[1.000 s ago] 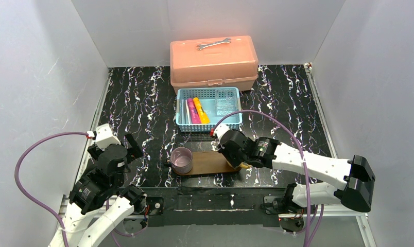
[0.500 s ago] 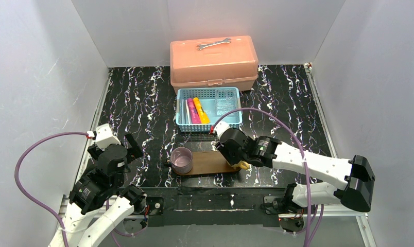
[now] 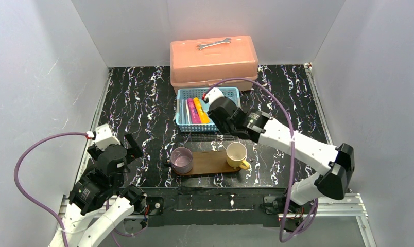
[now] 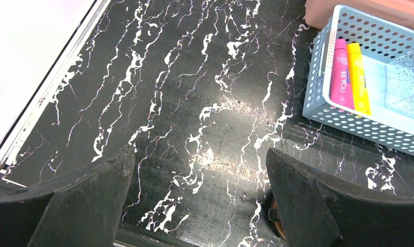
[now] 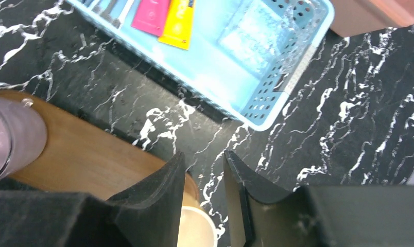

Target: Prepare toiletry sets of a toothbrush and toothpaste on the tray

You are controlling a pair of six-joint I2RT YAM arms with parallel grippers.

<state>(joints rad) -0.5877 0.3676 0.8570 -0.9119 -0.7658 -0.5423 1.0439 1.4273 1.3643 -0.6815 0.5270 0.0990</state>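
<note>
The dark-brown tray (image 3: 210,163) lies near the front edge with a purple cup (image 3: 182,160) on its left end and a cream cup (image 3: 237,154) on its right end. A pink toothpaste tube (image 3: 191,110) and a yellow one (image 3: 200,109) lie in the light-blue basket (image 3: 230,93), with pale toothbrush sticks (image 3: 183,110) to their left. My right gripper (image 3: 228,127) hovers over the basket's front edge, open a little, with nothing between its fingers. In the right wrist view that gripper (image 5: 205,159) stands above the tray's end (image 5: 91,154) and the cream cup (image 5: 194,229). My left gripper (image 4: 200,164) is wide open over bare table.
A salmon toolbox (image 3: 213,64) with a steel wrench (image 3: 213,44) on its lid stands behind the basket. A clear plastic packet (image 5: 251,36) lies in the basket's right half. White walls close in the black marbled table (image 3: 138,103) on three sides.
My right gripper has opened and let go of the cream cup, which now stands on the tray's right end. It has risen and moved back toward the basket. The left arm has not moved.
</note>
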